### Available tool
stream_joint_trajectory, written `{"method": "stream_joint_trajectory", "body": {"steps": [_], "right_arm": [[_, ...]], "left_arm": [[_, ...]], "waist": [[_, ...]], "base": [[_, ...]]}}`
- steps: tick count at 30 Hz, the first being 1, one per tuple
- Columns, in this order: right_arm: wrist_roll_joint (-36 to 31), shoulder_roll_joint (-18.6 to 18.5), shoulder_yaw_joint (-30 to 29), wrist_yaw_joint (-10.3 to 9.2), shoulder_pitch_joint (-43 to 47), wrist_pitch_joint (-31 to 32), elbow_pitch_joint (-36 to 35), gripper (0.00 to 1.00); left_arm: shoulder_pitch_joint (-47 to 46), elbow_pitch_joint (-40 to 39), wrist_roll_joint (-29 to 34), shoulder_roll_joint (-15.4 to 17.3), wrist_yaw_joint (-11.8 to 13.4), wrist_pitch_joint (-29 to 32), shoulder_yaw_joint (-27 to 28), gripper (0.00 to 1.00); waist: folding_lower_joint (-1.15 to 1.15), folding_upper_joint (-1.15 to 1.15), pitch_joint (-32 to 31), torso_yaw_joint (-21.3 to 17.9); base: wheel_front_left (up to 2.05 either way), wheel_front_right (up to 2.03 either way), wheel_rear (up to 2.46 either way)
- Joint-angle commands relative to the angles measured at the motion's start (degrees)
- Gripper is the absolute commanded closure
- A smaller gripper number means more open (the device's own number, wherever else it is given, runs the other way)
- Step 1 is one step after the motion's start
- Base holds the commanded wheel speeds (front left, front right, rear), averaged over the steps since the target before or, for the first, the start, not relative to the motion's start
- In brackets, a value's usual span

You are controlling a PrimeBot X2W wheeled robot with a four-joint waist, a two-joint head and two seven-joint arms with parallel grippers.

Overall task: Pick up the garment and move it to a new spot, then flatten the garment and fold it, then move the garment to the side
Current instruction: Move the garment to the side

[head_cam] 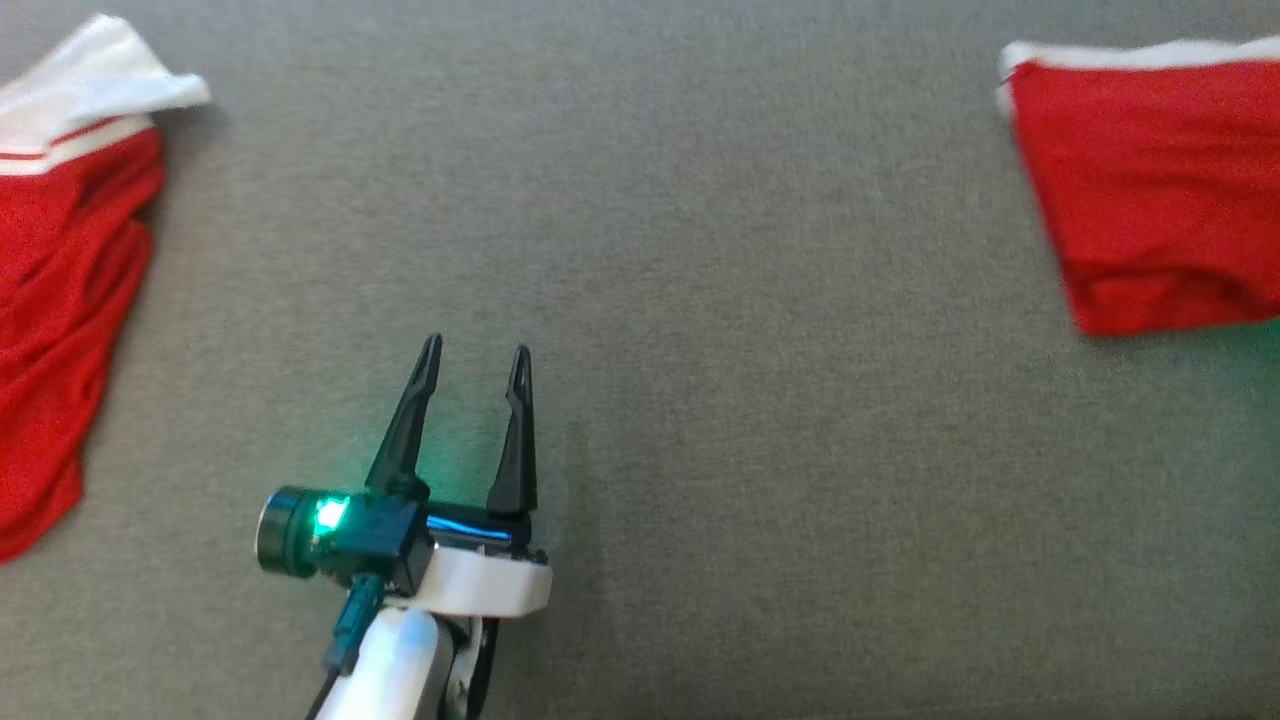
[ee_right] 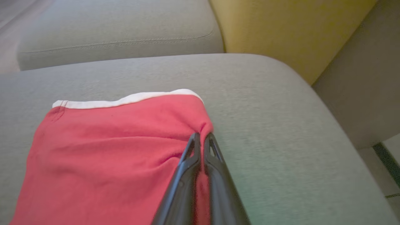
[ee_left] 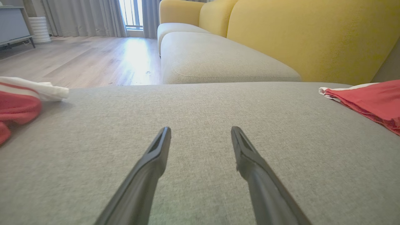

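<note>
Right gripper point(ee_right: 202, 137), lower centre of its wrist view, clamps its jaws on the edge of the red garment point(ee_right: 109, 140), which lies upper right on the grey sofa cushion point(head_cam: 750, 450). Left gripper point(head_cam: 477, 358), lower left, hovers with jaws apart.

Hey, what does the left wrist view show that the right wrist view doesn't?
Left wrist view: the open left claw, a crumpled red garment, wooden floor, curtains. Right wrist view: the right claw shut on the flat red garment at its edge. Shared: that flat garment, the grey cushion, the yellow sofa back.
</note>
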Motion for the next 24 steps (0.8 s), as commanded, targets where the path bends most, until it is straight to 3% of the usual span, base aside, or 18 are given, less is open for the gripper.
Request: {"method": "stream_joint_trajectory", "body": {"steps": [1,9,10,11,12,13,18,24], "right_arm": [[-0.44,-2.37,-0.01,-0.05,-0.51,0.14,-1.69,1.00],[-5.37,-6.06,-6.91,-0.05,-3.05,-0.69,-2.38,1.00],[-6.26,-6.28,-7.76,-0.05,-3.37,-1.09,-2.41,0.93],[-7.24,-6.41,-8.59,-0.05,-3.66,-1.53,-2.37,0.75],[-8.49,-6.45,-9.54,-0.05,-3.94,-2.10,-2.21,0.29],[-9.90,-6.37,-10.48,-0.05,-4.15,-2.79,-2.05,0.00],[-17.69,-4.41,-12.40,-0.05,-4.12,-6.74,-1.94,0.00],[-22.64,4.78,-10.42,-0.05,-1.06,-9.22,-4.03,0.00]], "left_arm": [[-0.99,-1.79,0.61,-0.01,-0.09,-0.46,1.32,0.00],[-5.20,-1.49,1.34,0.00,-1.20,-0.46,1.11,0.00],[-5.58,-1.38,1.31,-0.01,-1.33,-0.46,1.02,0.00],[-5.89,-1.23,1.29,-0.01,-1.44,-0.46,0.90,0.00],[-6.15,-1.06,1.23,-0.02,-1.53,-0.46,0.77,0.00],[-6.38,-0.87,1.12,-0.03,-1.62,-0.46,0.61,0.00],[-6.42,-0.05,0.12,-0.09,-1.51,-0.46,0.32,0.00],[-3.19,0.54,-1.01,-0.12,-0.21,-0.46,0.90,0.00]], "waist": [[-0.01,0.00,1.93,-1.46],[-0.01,0.00,5.89,-2.82],[-0.01,0.00,6.11,-2.87],[-0.01,0.00,6.23,-2.88],[-0.01,0.00,6.26,-2.84],[-0.01,0.00,6.15,-2.70],[-0.01,0.00,3.38,-1.69],[-0.01,0.00,-3.96,-0.24]], "base": [[0.00,0.00,0.00],[0.00,0.00,0.00],[0.00,0.00,0.00],[0.00,0.00,0.00],[0.00,0.00,0.00],[0.00,0.00,0.00],[0.00,0.00,0.00],[0.00,0.00,0.00]]}}
